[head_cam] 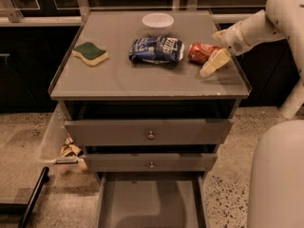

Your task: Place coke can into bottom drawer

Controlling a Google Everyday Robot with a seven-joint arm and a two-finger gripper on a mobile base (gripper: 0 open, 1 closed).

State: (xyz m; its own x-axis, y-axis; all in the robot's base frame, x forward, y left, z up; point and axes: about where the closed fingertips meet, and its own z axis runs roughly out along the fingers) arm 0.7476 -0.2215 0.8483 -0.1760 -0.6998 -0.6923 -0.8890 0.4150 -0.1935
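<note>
On the grey bench [142, 82], the coke can [201, 52] lies on its side near the right edge, just beside a blue snack bag [156, 50]. The robot's gripper [216, 49] reaches in from the right at bench height. Its pale fingers [213, 63] stand apart, one on either side of the can's right end. We cannot tell whether they touch the metal.

Below, the bottom drawer [152, 201] is pulled out and shows a bare grey floor, while the two upper drawers [148, 132] are closed. A green sponge [90, 53] and a white bowl [157, 21] sit well apart from the action.

We judge the task to be in its early part. The drawer is ready but the can is not yet gripped or lifted. What is left is the grasp, the carry down past the bench's front edge, and the release into the tray.
</note>
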